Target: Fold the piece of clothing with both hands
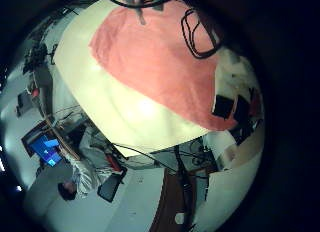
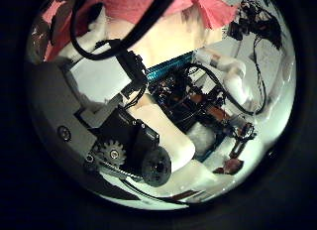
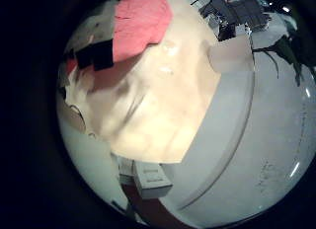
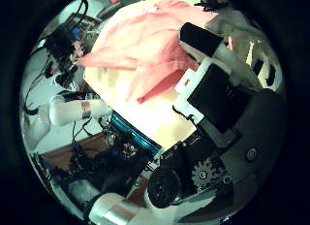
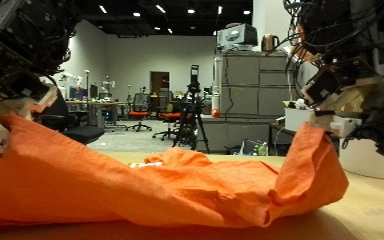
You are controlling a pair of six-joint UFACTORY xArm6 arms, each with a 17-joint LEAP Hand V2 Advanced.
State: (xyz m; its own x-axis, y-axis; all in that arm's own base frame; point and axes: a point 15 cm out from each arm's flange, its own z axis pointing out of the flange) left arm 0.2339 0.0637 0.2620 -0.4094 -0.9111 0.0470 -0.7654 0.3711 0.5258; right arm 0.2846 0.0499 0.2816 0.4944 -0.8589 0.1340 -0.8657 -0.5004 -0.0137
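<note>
Item: orange garment (image 5: 139, 180), spread on the desk (image 5: 379, 215), one edge pinched and lifted by the left hand (image 5: 12, 75) at 9 o'clock, another by the right hand (image 5: 345, 95) at 3 o'clock; carry both edges level.

The outside view looks from low over the desk (image 5: 372, 215) into a dim room lit by small ceiling lamps (image 5: 150, 11) that show as bright dots against a dark ceiling. Both robot hands, the left robot hand (image 5: 19, 60) and the right robot hand (image 5: 345, 75), read as dark shapes against that background, with little detail in their shaded parts. The orange cloth (image 5: 152, 180) is evenly lit, with soft shadows in its folds. The 4 palm views are round, with black surrounds and strong bending toward the rims. The pale desk glares in them, washed nearly white around the cloth.
</note>
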